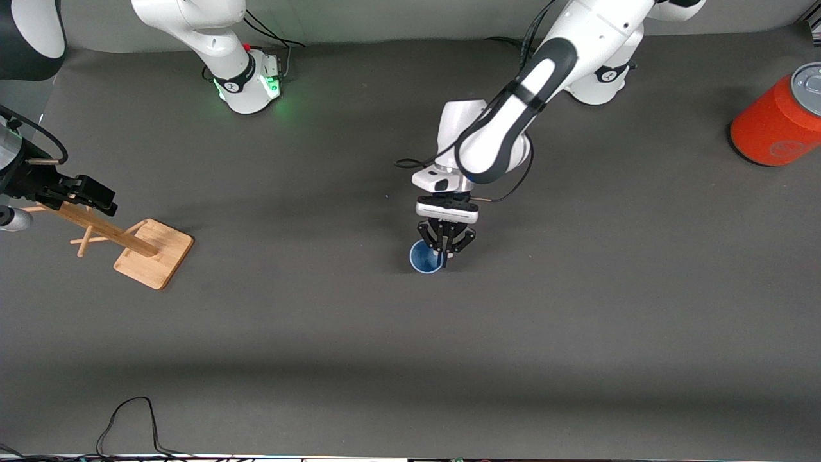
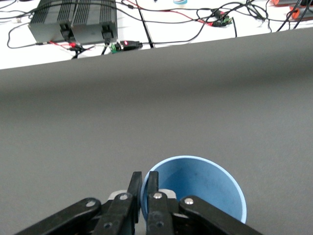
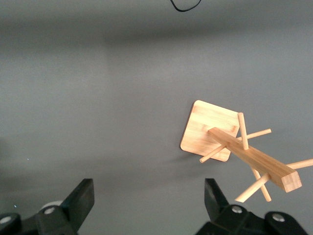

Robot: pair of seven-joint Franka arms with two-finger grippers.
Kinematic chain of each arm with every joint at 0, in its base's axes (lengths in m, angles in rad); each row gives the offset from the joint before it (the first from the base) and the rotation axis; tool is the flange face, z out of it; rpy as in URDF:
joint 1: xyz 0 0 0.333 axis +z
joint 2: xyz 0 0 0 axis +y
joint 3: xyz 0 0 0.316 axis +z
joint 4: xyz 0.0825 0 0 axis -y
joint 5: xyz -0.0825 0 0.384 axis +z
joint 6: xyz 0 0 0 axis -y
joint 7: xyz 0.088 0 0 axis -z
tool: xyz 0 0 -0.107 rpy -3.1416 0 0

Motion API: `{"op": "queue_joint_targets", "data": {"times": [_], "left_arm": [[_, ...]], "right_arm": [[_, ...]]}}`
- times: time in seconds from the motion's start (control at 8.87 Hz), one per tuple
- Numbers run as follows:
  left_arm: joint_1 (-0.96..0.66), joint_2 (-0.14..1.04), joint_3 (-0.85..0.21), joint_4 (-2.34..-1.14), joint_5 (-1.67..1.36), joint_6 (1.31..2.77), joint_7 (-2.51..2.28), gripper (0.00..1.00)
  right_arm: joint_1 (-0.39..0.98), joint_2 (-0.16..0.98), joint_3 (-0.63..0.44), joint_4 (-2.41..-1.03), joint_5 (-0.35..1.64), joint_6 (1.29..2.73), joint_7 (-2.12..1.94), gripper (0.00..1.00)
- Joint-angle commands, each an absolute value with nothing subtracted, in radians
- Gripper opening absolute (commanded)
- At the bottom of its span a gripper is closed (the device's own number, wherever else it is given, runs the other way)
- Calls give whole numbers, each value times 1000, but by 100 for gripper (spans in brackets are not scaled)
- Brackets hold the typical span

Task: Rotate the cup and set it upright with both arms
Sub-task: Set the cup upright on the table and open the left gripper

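The right gripper [image 1: 96, 196] is held over the wooden peg rack [image 1: 138, 247] at the right arm's end of the table, its fingers [image 3: 80, 200] spread wide with nothing between them; this arm waits.

The left gripper [image 1: 444, 251] is positioned near mid-table, directly above the cup [image 1: 424, 258]. Its fingers [image 2: 134, 196] are pinched together on the cup's rim wall, one inside and one outside. The cup is seen mouth-up and is held off the table [image 1: 577, 321].

Risk: the grip is taken on one thin edge only. If the cup is moved or turned quickly, it could pivot or slip from the pads, since the plastic looks smooth and light.

The cup is a tapered, handleless, matte light-blue tumbler, darker inside. The rack is pale wood with round pegs on a flat base. The table covering is dull grey.
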State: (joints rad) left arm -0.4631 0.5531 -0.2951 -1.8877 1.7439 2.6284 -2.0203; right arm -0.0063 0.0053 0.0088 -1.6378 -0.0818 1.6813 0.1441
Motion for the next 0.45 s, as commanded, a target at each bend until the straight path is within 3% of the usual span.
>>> {"op": "queue_joint_targets", "data": {"times": [0.0,0.11,0.23,0.34], "left_arm": [[-520,575,-291,-1876,1818,2542,-2143,0],[-529,581,-291,-1876,1824,2534,-2164,0],[-526,575,-291,-1876,1821,2545,-2164,99],[-519,565,-293,-1876,1815,2559,-2155,100]], "right_arm": [[-8,-35,-2,-1690,-52,1738,143,100],[-11,-29,-2,-1695,-38,1738,137,100],[-11,-25,-2,-1698,-38,1732,130,100],[-8,-22,-2,-1704,-38,1727,127,100]]}}
